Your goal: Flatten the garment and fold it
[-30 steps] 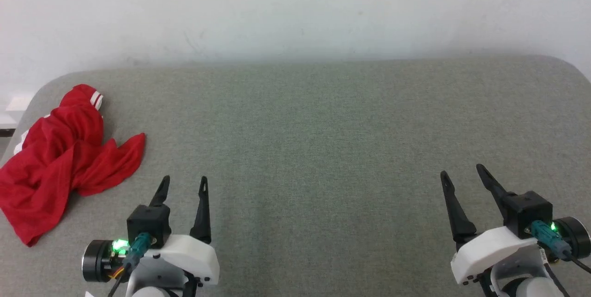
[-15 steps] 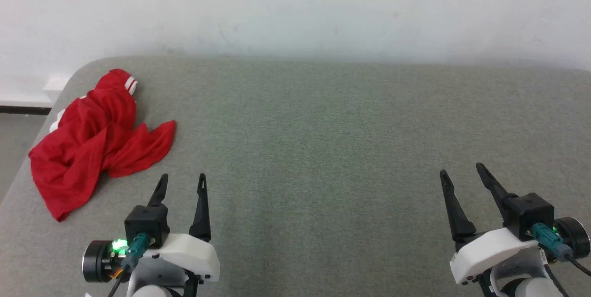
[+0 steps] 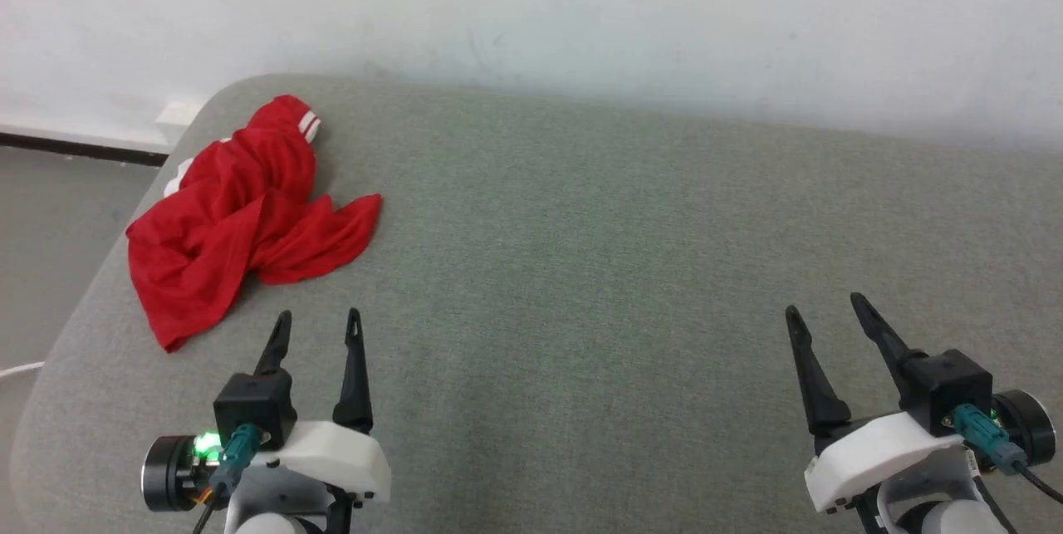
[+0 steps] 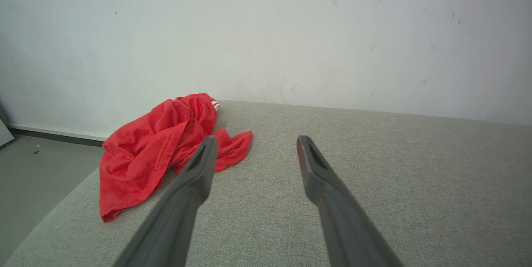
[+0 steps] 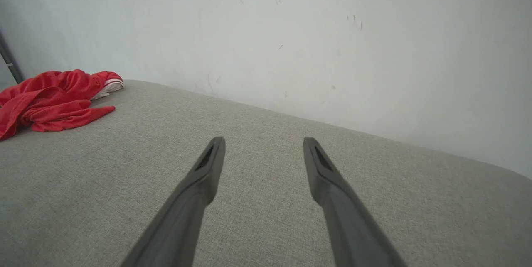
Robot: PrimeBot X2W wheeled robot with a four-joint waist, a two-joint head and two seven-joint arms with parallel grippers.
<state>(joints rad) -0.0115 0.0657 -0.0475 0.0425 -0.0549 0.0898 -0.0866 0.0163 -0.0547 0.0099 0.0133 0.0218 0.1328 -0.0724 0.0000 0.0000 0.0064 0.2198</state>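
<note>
The red garment [image 3: 241, 210] lies crumpled in a heap near the far left corner of the grey padded table [image 3: 598, 252], a bit of red-and-white stripe trim at its far end. Its letters and number are hidden in the folds. My left gripper [image 3: 320, 316] hovers open just in front of and to the right of the heap, holding nothing. In the left wrist view the garment [image 4: 162, 142] sits ahead and left of the left gripper [image 4: 255, 139]. My right gripper [image 3: 820, 304] is open far to the right; in its wrist view the garment [image 5: 54, 99] lies far left of the right gripper [image 5: 262, 139].
A pale wall [image 3: 531, 11] runs right behind the table's far edge. The table's rounded left edge [image 3: 91, 285] drops to a grey floor [image 3: 50, 235], where a dark baseboard [image 3: 75, 148] meets the wall.
The head camera has turned left, so the garment and table now sit further right in the picture and the floor shows. The garment's heap looks unchanged; both grippers stay open.
</note>
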